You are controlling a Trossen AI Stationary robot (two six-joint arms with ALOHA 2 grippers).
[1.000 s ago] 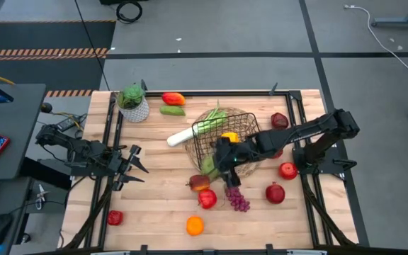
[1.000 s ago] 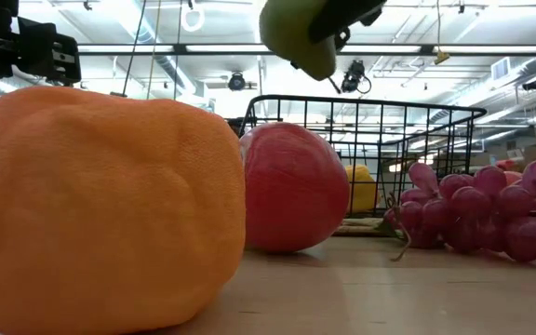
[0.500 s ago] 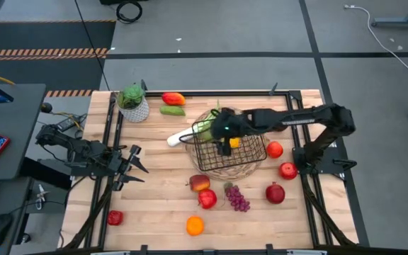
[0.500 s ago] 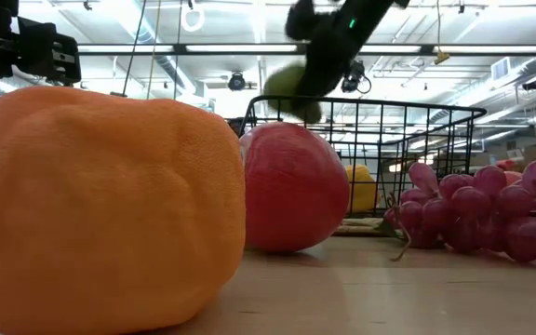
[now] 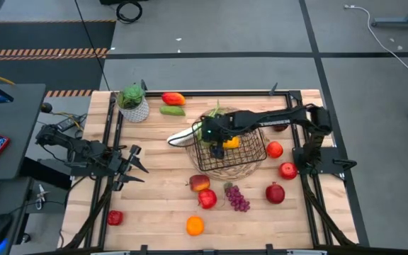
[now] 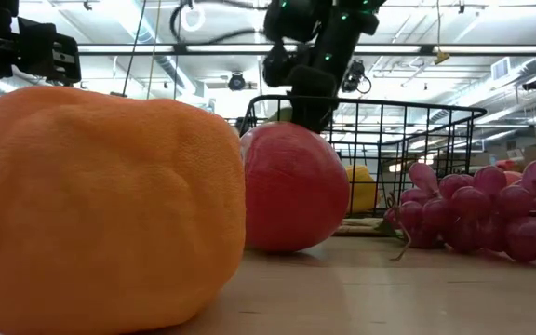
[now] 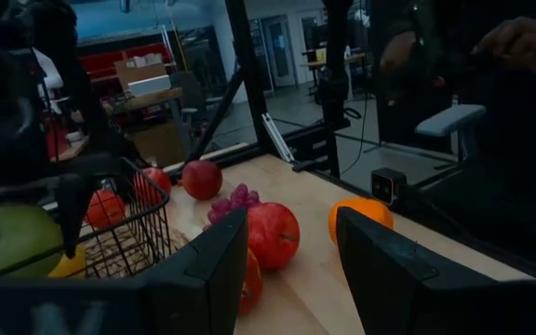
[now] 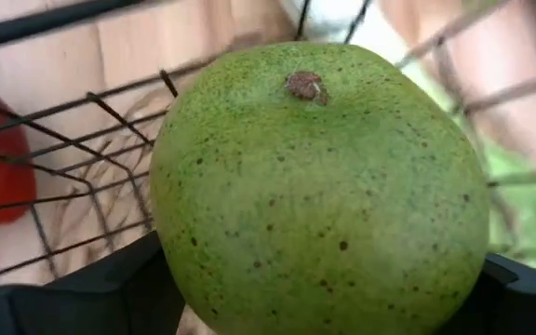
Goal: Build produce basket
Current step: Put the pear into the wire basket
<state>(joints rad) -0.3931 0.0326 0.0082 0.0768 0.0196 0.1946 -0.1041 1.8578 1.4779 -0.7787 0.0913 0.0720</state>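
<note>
The black wire basket (image 5: 236,145) stands on a round woven mat, with a yellow piece (image 5: 230,142) inside and a leek (image 5: 186,135) sticking out over its left rim. My right gripper (image 5: 208,132) reaches in over the basket's left end, shut on a green speckled fruit (image 8: 319,186). In the low view it (image 6: 298,88) hangs at the basket's rim (image 6: 389,100). My left gripper (image 5: 132,167) waits open and empty near the table's left edge; its wrist view shows its fingers apart (image 7: 291,265). My right gripper pinches the green fruit between its two fingers, by two opposite sides (image 8: 170,251). The fruit's stem end (image 8: 303,86) faces the wrist camera. The fingers (image 6: 307,102) point down into the basket's left end. Whether the fruit rests on the basket's floor, I cannot tell.
Near the basket's front lie a red-yellow fruit (image 5: 199,183), a red apple (image 5: 207,199), purple grapes (image 5: 238,198) and an orange (image 5: 195,226). More red pieces lie at the right (image 5: 287,170) and near left (image 5: 115,217). A potted plant (image 5: 133,103), pepper and cucumber stand far left.
My right gripper has carried the green fruit from the basket's near side toward the far edge, over the rim. It has then come down at the basket's left end. The fruit stays in its hold.
</note>
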